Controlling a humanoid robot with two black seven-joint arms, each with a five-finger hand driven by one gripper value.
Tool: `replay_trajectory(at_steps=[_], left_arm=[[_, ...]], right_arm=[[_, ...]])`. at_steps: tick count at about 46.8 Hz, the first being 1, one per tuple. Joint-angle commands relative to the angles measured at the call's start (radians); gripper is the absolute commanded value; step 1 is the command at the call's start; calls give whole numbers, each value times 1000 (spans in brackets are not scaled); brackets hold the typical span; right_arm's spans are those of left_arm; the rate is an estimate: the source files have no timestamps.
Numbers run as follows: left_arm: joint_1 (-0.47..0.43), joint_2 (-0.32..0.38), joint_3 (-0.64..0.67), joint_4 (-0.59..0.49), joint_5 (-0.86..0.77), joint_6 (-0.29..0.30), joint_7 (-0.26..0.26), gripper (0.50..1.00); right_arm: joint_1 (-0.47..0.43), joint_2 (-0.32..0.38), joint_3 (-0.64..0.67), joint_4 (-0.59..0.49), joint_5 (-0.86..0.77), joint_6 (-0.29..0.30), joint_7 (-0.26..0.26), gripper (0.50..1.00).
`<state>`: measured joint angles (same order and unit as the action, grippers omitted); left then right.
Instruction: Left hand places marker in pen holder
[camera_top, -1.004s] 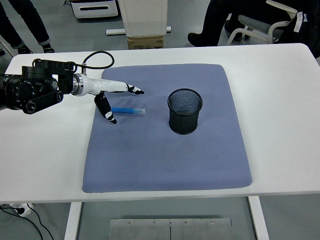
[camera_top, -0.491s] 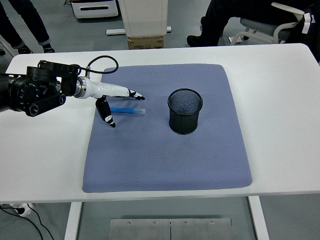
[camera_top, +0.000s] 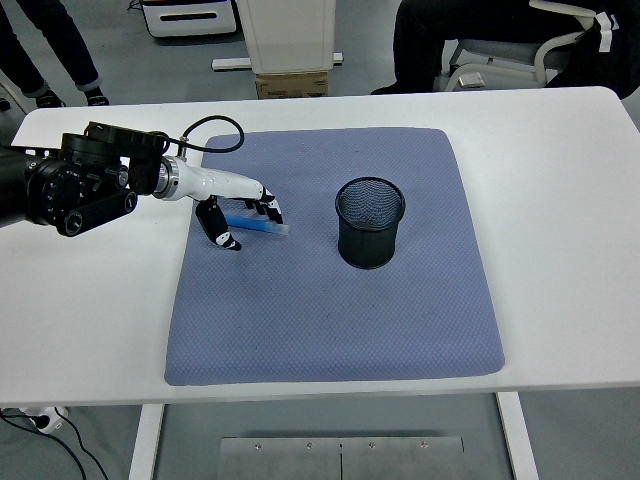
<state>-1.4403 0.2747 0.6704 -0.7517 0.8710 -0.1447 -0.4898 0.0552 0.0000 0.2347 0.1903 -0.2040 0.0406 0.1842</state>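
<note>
A blue marker (camera_top: 262, 226) lies flat on the blue-grey mat (camera_top: 330, 300), left of the black mesh pen holder (camera_top: 370, 222), which stands upright at the mat's centre right. My left hand (camera_top: 243, 219) reaches in from the left and is lowered over the marker. Its fingers (camera_top: 270, 208) curl down on the marker's far side and the thumb (camera_top: 218, 230) is on the near side. The fingers are closing around the marker but it still rests on the mat. The right arm is out of view.
The mat lies on a white table (camera_top: 560, 200). Beyond the far edge are a seated person (camera_top: 480, 40), another person's legs (camera_top: 50, 50) at top left, and a cardboard box (camera_top: 292, 84).
My left hand has moved down and a little right onto the marker. Its fingers, stretched out before, have curled down around it. The marker has turned slightly, its right end towards the near side.
</note>
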Motion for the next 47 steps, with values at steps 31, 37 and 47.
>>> replay_trajectory(at_steps=[31, 37, 47], left_arm=[[3, -12, 0, 3, 22, 7, 24, 581], [5, -14, 0, 3, 22, 7, 24, 561], [6, -12, 0, 5, 22, 5, 24, 514]], right_arm=[[0, 0, 0, 0, 0, 1, 0, 1000], [0, 0, 0, 0, 0, -1, 0, 1000], [0, 0, 0, 0, 0, 1, 0, 1000]])
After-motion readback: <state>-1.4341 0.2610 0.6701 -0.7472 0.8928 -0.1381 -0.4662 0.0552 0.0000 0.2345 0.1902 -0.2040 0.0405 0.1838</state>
